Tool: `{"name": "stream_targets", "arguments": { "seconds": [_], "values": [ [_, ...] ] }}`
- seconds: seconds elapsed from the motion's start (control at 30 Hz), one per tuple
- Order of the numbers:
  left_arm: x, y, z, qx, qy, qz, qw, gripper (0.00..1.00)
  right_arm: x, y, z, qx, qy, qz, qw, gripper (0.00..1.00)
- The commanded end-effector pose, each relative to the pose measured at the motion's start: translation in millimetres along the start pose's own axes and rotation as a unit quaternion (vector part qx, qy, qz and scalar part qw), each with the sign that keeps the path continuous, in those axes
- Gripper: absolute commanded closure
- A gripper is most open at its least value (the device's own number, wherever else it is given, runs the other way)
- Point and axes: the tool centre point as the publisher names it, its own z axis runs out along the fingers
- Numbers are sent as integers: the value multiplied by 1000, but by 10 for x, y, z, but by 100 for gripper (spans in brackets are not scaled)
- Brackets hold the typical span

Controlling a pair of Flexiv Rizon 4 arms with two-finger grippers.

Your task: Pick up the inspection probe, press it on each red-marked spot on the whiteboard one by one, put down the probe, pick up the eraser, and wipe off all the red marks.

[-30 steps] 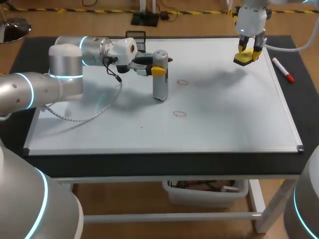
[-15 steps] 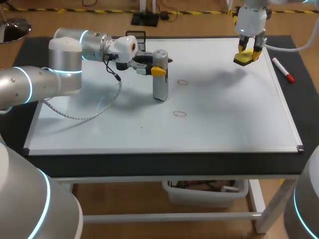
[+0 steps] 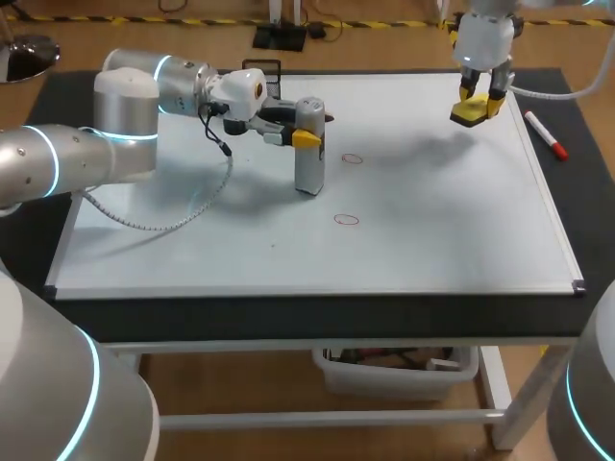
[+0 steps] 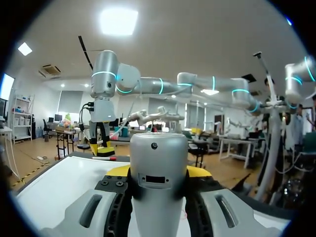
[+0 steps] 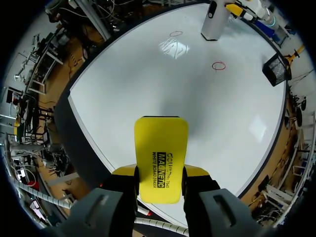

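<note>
We record the inspection probe (image 3: 308,163) standing upright on the whiteboard (image 3: 432,240), left of centre in the upper half of the head view. Our left gripper (image 3: 307,125) is clamped on the probe's top end. The left wrist view shows a yellow tip pressed to each side of its grey body. A red mark (image 3: 353,158) lies just right of the probe, and another red mark (image 3: 346,220) sits lower, near mid-frame. Our right gripper (image 3: 478,101), at upper right, grasps the yellow eraser (image 3: 471,113), held above the board and clear of it. A red marker (image 3: 546,135) lies at the board's right edge.
</note>
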Motion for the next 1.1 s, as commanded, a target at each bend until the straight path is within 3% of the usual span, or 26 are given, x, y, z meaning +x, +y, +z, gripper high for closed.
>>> {"name": "stream_targets", "arguments": {
  "seconds": [0.03, 0.2, 0.53, 1.1],
  "values": [
    [41, -12, 7, -2, -4, 0, 1000, 100, 8, 1, -18, 2, 1, -1, 1000, 100],
    [49, -54, 1, 2, -10, 4, 1000, 100, 8, 1, -18, 2, 1, -1, 1000, 100],
    [52, -359, -232, 11, -53, 31, 998, 100, 8, 1, -18, 2, 1, -1, 1000, 100],
    [61, -599, -1187, 17, -176, 56, 983, 100, 8, 1, -18, 2, 1, -1, 1000, 100]
  ]
}}
